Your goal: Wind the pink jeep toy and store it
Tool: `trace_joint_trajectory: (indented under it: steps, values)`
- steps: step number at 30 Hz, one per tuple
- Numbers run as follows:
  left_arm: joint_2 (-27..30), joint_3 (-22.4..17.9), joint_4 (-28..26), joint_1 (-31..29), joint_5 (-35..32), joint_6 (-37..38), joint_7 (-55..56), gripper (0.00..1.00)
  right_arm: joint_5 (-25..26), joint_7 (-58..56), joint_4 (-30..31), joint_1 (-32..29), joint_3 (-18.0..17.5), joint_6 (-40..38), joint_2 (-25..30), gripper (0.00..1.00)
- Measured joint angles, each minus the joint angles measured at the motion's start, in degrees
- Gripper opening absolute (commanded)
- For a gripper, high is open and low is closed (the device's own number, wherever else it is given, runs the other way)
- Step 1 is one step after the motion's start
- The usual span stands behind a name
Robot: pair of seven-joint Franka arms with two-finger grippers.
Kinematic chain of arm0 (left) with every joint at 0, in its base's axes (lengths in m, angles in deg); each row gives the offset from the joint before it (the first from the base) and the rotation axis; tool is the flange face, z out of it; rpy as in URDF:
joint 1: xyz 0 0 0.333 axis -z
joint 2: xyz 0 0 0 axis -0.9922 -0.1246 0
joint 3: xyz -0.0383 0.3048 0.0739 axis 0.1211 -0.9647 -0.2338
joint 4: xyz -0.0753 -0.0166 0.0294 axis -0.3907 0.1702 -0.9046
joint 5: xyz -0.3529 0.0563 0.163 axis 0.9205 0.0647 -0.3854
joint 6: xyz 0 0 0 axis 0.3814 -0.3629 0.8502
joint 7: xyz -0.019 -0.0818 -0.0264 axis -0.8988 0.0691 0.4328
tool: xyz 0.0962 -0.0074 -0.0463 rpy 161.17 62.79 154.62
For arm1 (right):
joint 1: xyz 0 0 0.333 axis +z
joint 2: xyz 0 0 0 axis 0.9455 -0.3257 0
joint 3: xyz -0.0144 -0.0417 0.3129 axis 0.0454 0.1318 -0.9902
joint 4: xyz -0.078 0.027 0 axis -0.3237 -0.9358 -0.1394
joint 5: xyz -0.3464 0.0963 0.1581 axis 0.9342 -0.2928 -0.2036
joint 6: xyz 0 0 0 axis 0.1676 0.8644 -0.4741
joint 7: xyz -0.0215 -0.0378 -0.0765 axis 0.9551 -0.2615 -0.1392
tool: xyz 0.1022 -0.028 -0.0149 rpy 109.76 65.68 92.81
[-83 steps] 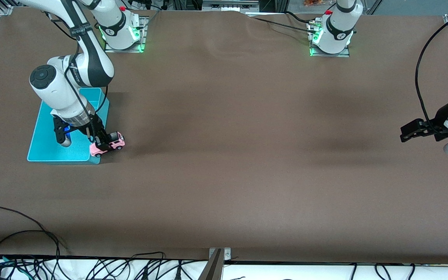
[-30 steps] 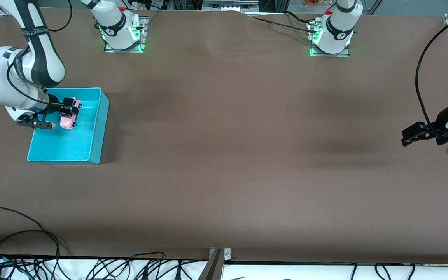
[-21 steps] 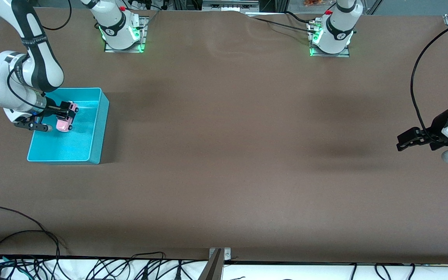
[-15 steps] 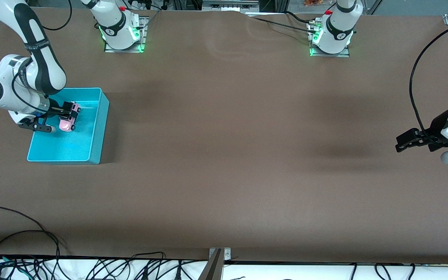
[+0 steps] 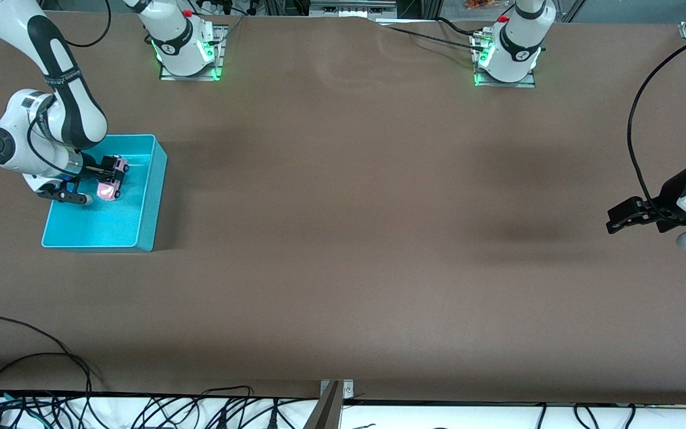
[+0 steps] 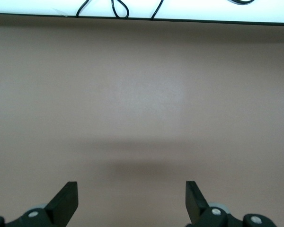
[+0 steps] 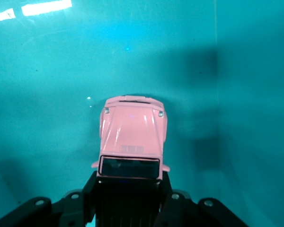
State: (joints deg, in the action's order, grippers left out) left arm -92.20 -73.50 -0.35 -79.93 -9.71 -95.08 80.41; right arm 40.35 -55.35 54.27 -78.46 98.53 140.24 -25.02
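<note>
Now right gripper clamps pink jeep toy inside turquoise bin; left gripper waits agape, empty

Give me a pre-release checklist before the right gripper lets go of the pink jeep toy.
1. Right gripper shut on the pink jeep toy: ok.
2. Toy inside the walls of the turquoise bin: ok.
3. Toy resting on the bin floor: cannot tell.
4. Bin floor near the toy bare: ok.
5. Left gripper open, waiting over the table at the left arm's end, away from the bin: ok.
</note>
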Motion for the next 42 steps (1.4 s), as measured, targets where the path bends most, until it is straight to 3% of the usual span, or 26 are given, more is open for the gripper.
trace_joint_trajectory:
  steps: [2,4,6,10,27,42]
  values:
    - [0.0,-0.02,0.0,-0.01,0.0,0.0,0.0,1.0,0.0,0.0,0.0,-0.06,0.01,0.0,0.0,0.48]
    - [0.0,-0.06,0.0,-0.03,0.0,0.0,0.0,1.0,0.0,0.0,0.0,-0.24,0.01,-0.01,0.0,0.62]
    - [0.0,-0.1,0.0,-0.09,0.0,0.0,0.0,1.0,0.0,0.0,0.0,-0.59,0.02,-0.02,-0.01,0.82]
    - [0.0,-0.1,0.0,-0.14,0.0,0.0,0.0,1.0,0.0,0.0,0.0,-0.98,0.06,-0.02,-0.02,1.0]
    - [2.04,0.59,0.25,0.27,0.0,0.85,0.0,1.0,0.01,0.0,-0.42,-1.09,0.06,-1.17,1.27,1.0]
    - [4.43,0.27,0.3,-0.26,0.1,0.83,0.0,1.0,0.01,0.0,-1.98,-1.03,-0.22,-9.06,12.42,1.0]
